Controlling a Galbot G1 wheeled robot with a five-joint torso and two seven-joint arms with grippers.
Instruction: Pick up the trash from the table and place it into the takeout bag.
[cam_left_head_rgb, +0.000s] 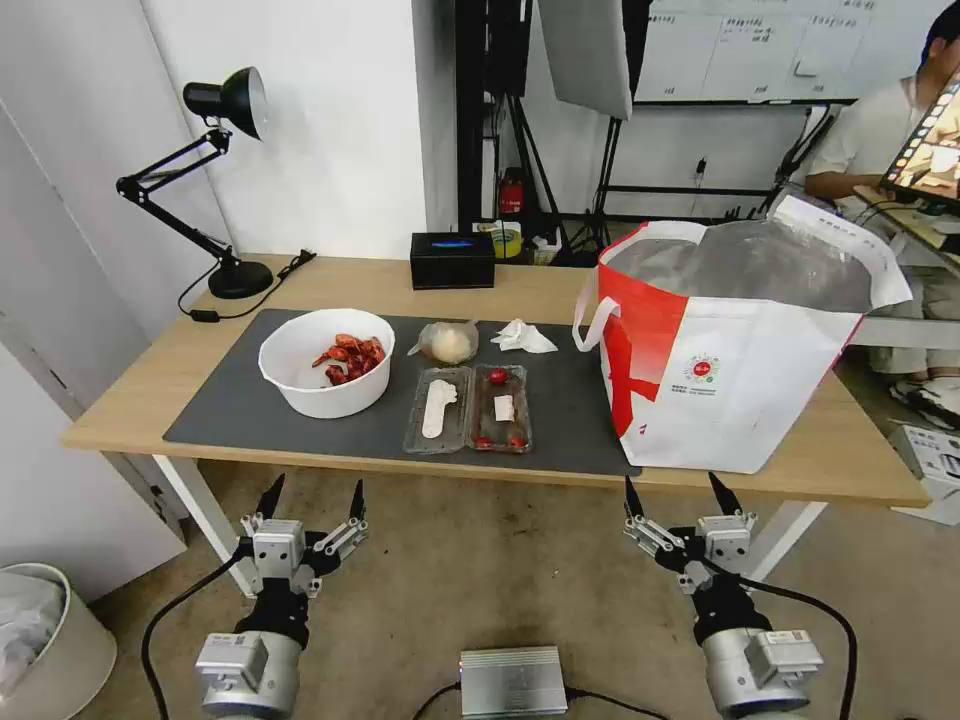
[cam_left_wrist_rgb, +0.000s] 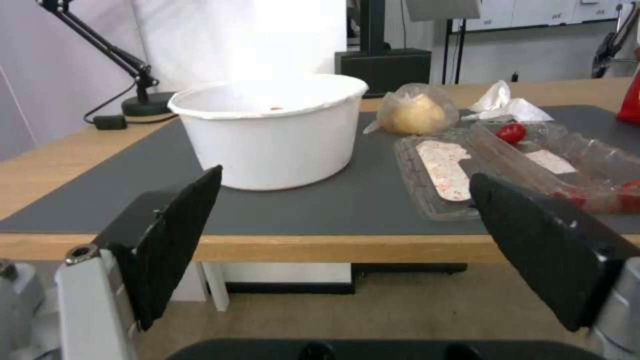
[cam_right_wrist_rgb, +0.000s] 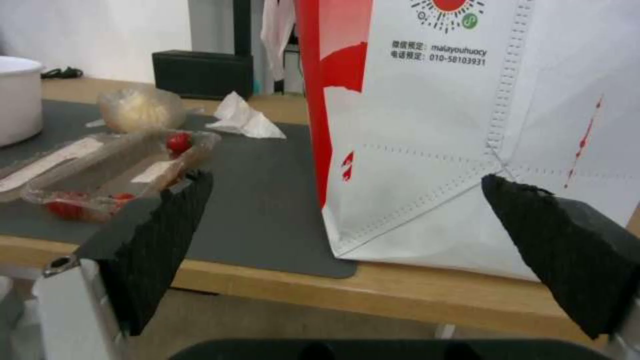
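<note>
Head view | round white bowl (cam_left_head_rgb: 326, 376); crinkled foil-lined takeout bag (cam_left_head_rgb: 730, 360)

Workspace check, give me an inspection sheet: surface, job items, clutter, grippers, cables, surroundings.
Surface: light-wood table with a dark grey mat.
Job's things: white bowl with crayfish shells, clear tray lying open, small clear bag, tissue, all on the mat; takeout bag upright, mouth open, on the table's right.
Clutter: black tissue box, desk lamp.
Grippers: left gripper and right gripper open, empty, below the table's near edge.
Cables: lamp cord on the tabletop.
Surroundings: bin on the floor at left.
</note>
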